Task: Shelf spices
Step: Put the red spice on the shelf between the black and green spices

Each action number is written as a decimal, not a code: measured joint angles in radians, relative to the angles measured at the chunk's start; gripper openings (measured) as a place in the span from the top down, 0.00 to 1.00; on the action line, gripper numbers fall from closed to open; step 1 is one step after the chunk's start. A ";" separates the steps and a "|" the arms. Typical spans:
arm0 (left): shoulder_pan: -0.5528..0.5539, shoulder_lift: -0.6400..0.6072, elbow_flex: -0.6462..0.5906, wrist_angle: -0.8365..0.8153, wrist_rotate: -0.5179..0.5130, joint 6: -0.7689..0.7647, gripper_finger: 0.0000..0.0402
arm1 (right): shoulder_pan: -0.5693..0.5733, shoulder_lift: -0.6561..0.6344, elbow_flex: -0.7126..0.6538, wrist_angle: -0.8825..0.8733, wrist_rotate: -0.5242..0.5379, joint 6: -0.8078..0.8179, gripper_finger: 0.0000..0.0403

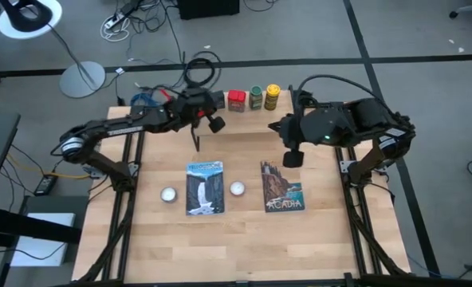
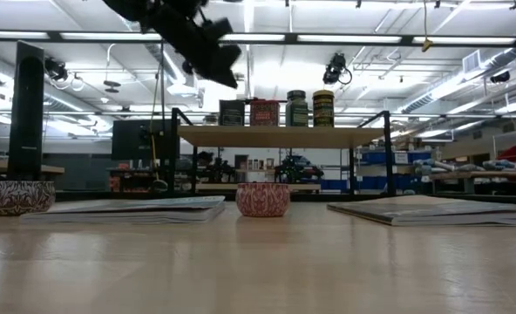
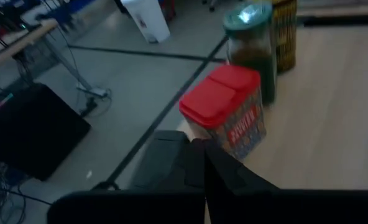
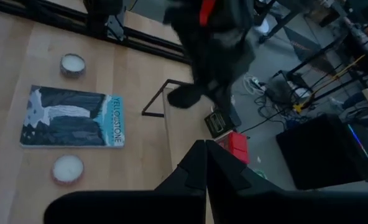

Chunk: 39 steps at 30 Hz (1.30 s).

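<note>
- The spices already stand on the shelf (image 2: 275, 136): in the low view a dark tin (image 2: 232, 112), a red tin (image 2: 264, 112), a green jar (image 2: 296, 108) and a yellow-capped jar (image 2: 323, 108) sit in a row along its wooden top board, each upright and just beside the next.
- From above, the same row lies at the far edge of the table (image 1: 244, 239), running side to side, between the two arms.
- A fifth, tiny brown jar does not show in any view, so I cannot tell where it is.
- The left gripper (image 1: 214, 123) is the nearer one. It hangs just on the near side of the row's dark-tin end, and its wrist camera looks past closed fingers (image 3: 218, 168) at the red tin close ahead, with the green jar behind that.
- Its fingers are pressed together and hold nothing (no jar or tin is between them).
- The right gripper (image 1: 293, 156) hangs over the table further from the shelf, above the far end of a picture book (image 1: 281, 186). Its fingers are likewise closed and empty.
- Judging by the row, the shelving looks close to finished. If the brown jar is still out, either gripper would first have to open.
</note>
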 joint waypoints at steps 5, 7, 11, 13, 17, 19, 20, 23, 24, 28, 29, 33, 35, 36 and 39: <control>0.002 -0.119 0.000 -0.068 -0.002 0.018 1.00 | -0.090 0.012 -0.094 0.097 -0.089 -0.069 1.00; 0.002 -0.163 0.000 -0.105 -0.008 0.021 1.00 | -0.138 0.012 -0.148 0.155 -0.155 -0.098 1.00; 0.002 -0.245 0.000 -0.190 -0.027 0.013 1.00 | -0.242 0.013 -0.283 0.315 -0.321 -0.157 1.00; 0.002 -0.278 0.002 -0.219 -0.030 -0.003 1.00 | -0.296 0.014 -0.348 0.382 -0.374 -0.173 1.00; 0.002 -0.324 0.002 -0.286 -0.030 -0.015 1.00 | -0.405 0.013 -0.495 0.521 -0.447 -0.194 1.00; 0.002 -0.335 -0.001 -0.311 -0.030 -0.023 1.00 | -0.455 0.013 -0.566 0.609 -0.488 -0.196 1.00; 0.002 -0.339 -0.004 -0.309 -0.030 -0.024 1.00 | -0.477 0.013 -0.601 0.646 -0.507 -0.197 1.00; 0.002 -0.346 -0.020 -0.315 -0.030 -0.025 1.00 | -0.539 0.013 -0.697 0.751 -0.549 -0.198 1.00; 0.002 -0.346 -0.024 -0.314 -0.030 -0.026 1.00 | -0.555 0.013 -0.728 0.790 -0.555 -0.198 1.00; 0.002 -0.345 -0.050 -0.316 -0.030 -0.027 1.00 | -0.596 0.013 -0.833 0.905 -0.561 -0.198 1.00; 0.002 -0.345 -0.058 -0.313 -0.030 -0.027 1.00 | -0.601 0.013 -0.855 0.930 -0.562 -0.198 1.00; 0.003 -0.345 -0.085 -0.280 -0.029 -0.029 1.00 | -0.608 0.013 -0.927 1.009 -0.563 -0.198 1.00; 0.003 -0.345 -0.089 -0.267 -0.029 -0.029 1.00 | -0.608 0.013 -0.956 1.056 -0.560 -0.199 1.00; 0.003 -0.345 -0.089 -0.263 -0.029 -0.029 1.00 | -0.608 0.013 -0.969 1.086 -0.552 -0.200 1.00; 0.003 -0.345 -0.089 -0.252 -0.025 -0.030 1.00 | -0.610 0.013 -0.999 1.155 -0.506 -0.204 1.00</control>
